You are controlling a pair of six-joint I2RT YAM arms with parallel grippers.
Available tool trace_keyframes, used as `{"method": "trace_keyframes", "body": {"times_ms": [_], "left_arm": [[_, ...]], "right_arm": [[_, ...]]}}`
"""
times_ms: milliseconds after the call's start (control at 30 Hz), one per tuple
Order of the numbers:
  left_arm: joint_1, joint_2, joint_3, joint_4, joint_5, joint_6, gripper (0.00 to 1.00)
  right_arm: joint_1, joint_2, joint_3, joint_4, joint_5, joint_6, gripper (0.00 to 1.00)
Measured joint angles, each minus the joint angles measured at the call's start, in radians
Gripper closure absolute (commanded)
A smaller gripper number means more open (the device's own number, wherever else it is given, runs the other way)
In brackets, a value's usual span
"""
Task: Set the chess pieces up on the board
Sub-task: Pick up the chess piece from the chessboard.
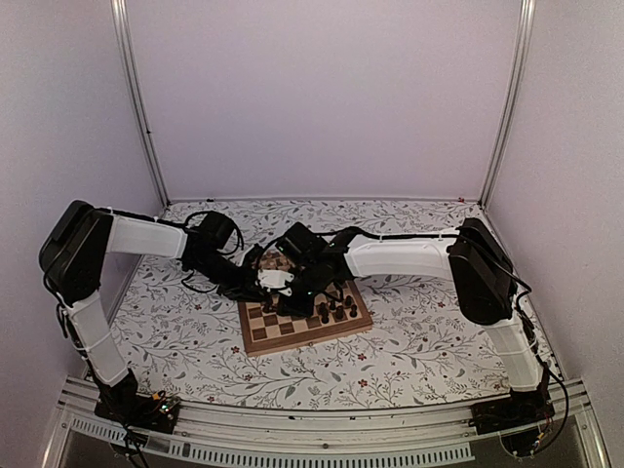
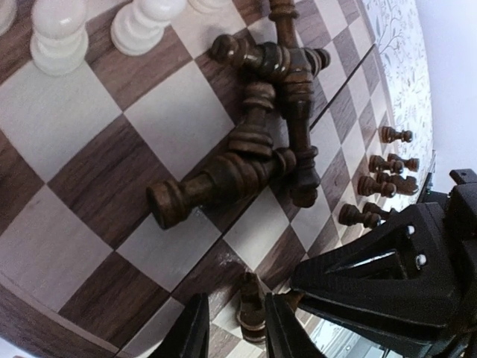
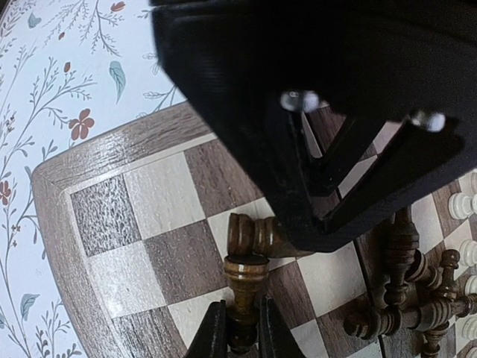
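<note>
Early yet: our right gripper (image 3: 242, 306) pinches a dark pawn (image 3: 244, 276) at the board (image 3: 56, 224) corner; our left gripper (image 2: 237, 306) stands spread around a second dark piece (image 2: 252, 309). Ahead of it the dark heap (image 2: 261, 149) lies toppled; some pale pieces (image 2: 59, 33) stand

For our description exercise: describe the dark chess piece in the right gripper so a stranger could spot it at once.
Start at the chessboard corner beside the floral cloth. Just inside, the right gripper clamps one dark piece; neighbouring dark pieces lie toppled.
</note>
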Motion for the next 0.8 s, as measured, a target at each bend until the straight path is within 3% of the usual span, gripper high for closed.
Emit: {"method": "trace_keyframes", "body": {"times_ms": [333,600,800], "left_arm": [[-0.009,0.021,0.000,0.010,0.043,0.000,0.77],[-0.010,0.031,0.001,0.014,0.053,-0.010,0.96],[-0.018,0.023,0.000,0.022,0.045,-0.010,0.97]], "right_arm": [[0.003,-0.005,0.000,-0.005,0.003,-0.018,0.91],[0.003,-0.005,0.000,-0.013,0.006,-0.018,0.91],[0.003,-0.024,-0.031,0.000,0.008,-0.019,0.91]]}}
